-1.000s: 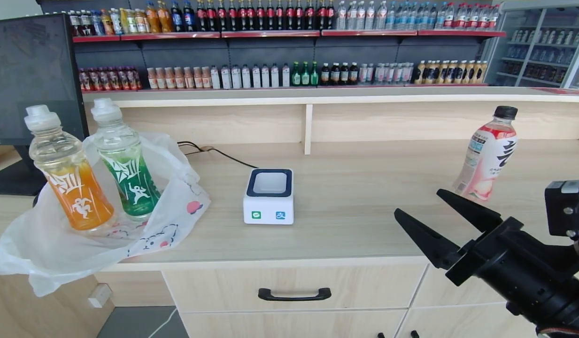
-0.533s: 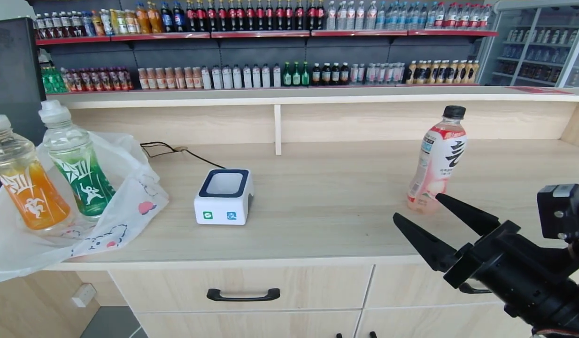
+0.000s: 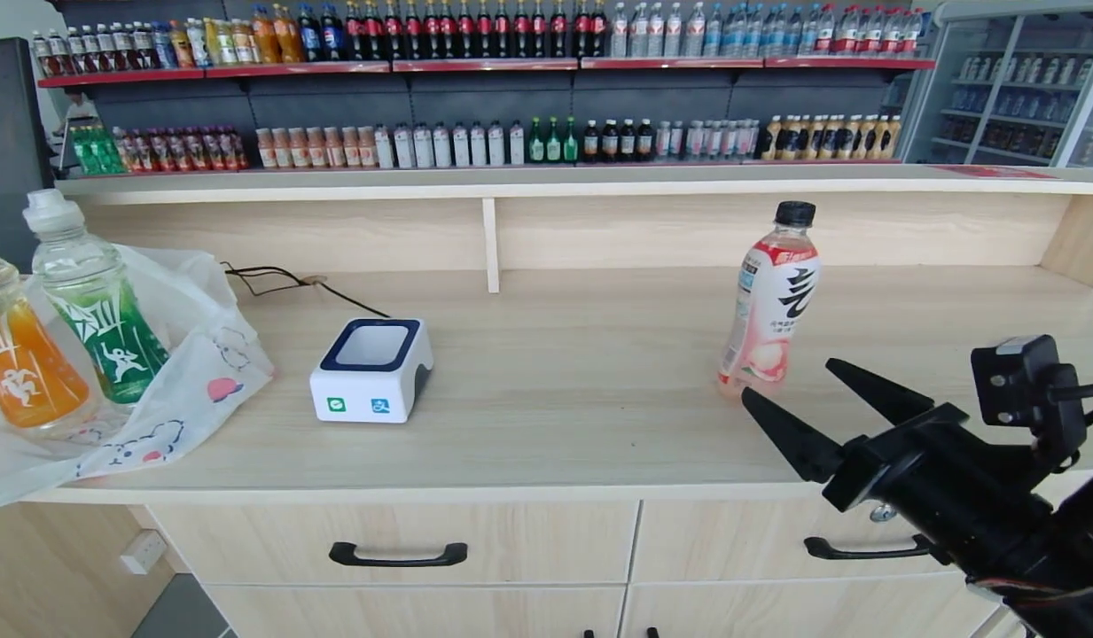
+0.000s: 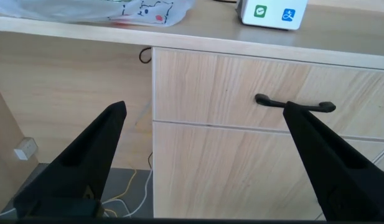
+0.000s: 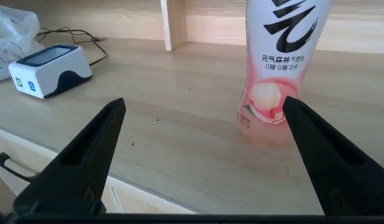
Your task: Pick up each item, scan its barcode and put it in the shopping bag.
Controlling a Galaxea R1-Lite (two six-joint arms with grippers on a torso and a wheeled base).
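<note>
Near the pink bottle (image 3: pixel 770 301), right gripper (image 3: pixel 787 378) gapes wide — empty.

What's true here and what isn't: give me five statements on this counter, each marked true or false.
1. The pink bottle stands upright on the counter. True.
2. The right gripper holds the pink bottle. False: it is open, not closed on the bottle.
3. The green bottle and the orange bottle stand on the shopping bag. True.
4. The scanner sits inside the shopping bag. False: it sits on the counter beside the bag.
5. The left gripper is shut. False: it is open, facing a drawer.
</note>
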